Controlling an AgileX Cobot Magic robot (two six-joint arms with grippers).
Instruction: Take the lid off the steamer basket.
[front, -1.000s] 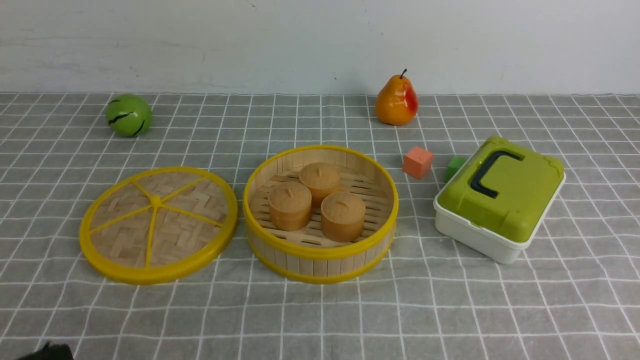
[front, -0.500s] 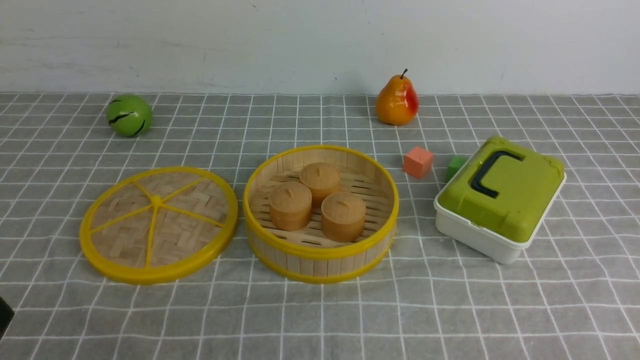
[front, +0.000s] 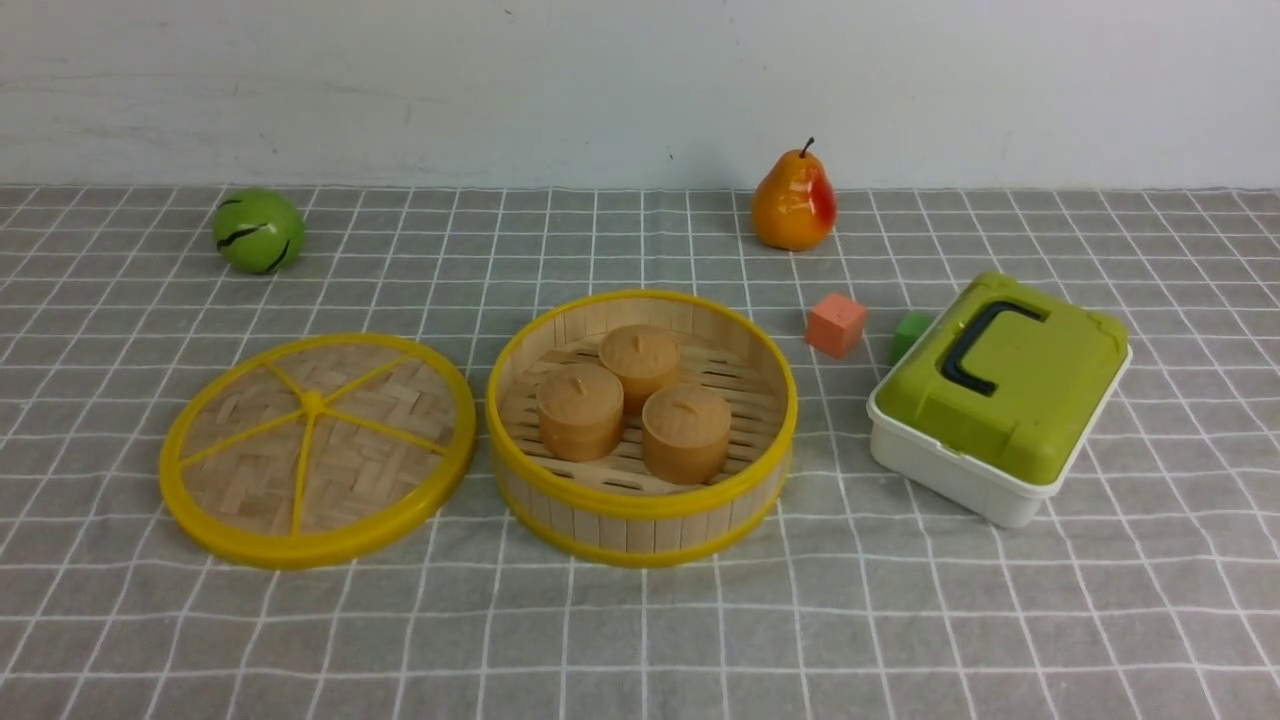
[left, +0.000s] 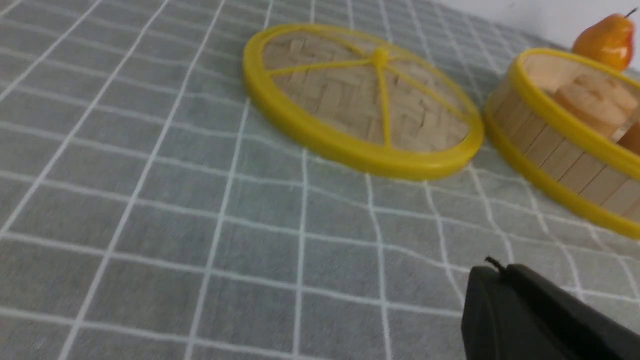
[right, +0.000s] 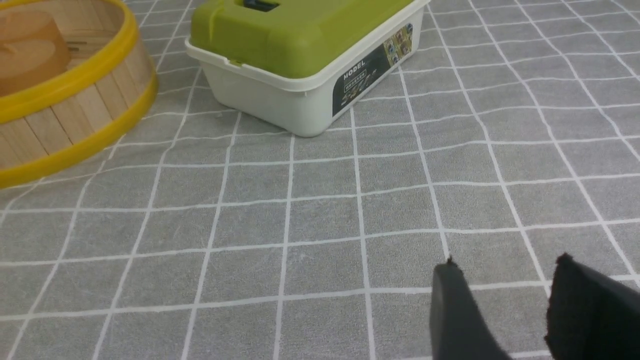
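Closed on nothing, the left gripper (left: 492, 270) shows as one joined black tip low over the grey checked tablecloth (left: 150, 200), its jaws pressed together. The right gripper (right: 505, 280) holds its two black fingers apart with bare cloth between them, gripping nothing.

Ahead of the left jaws and well apart from them lies the lid (left: 362, 97), a flat round disc of woven bamboo with a thick yellow rim, yellow spokes and a small centre knob. It rests flat on the cloth, off the steamer basket (left: 565, 135) and just beside it; whether the two rims touch cannot be told. The basket is a shallow round tub with pale upright wooden slats between yellow top and bottom rims, open, with three tan buns (front: 635, 400) on its slatted floor. It lies ahead of the right jaws too, well apart, on their left-arm side.

Neither arm appears in the front view; both grippers hang low, near the cloth, pointing forward.

Directly beyond the right jaws stands a white box (right: 300, 95) with a green lid (right: 290, 30).
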